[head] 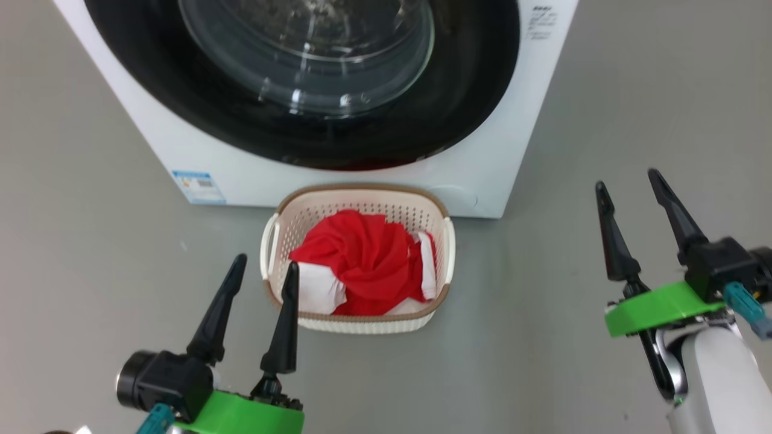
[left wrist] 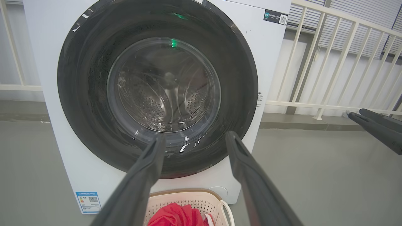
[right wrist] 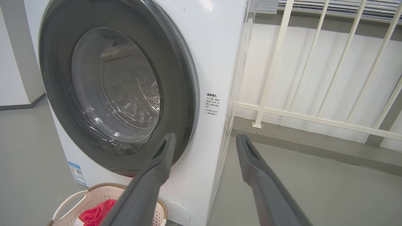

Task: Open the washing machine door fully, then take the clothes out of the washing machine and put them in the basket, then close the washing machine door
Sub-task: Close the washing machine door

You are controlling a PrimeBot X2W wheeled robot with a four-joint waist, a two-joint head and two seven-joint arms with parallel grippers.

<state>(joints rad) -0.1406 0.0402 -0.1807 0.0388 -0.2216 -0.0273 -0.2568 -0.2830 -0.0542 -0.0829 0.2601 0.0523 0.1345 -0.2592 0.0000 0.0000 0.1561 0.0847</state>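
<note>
Top edge crops the washing machine door [head: 304, 72].

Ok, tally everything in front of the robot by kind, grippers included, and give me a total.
Washing machine: 1
Basket: 1
Heap of red and white clothes, in the basket: 1
Grippers, left gripper and right gripper, both open: 2
Total: 5

Smooth grey floor [head: 90, 271], white railing [right wrist: 314, 118] before a pale wall [right wrist: 304, 62], slatted blinds [left wrist: 361, 8] above
</note>
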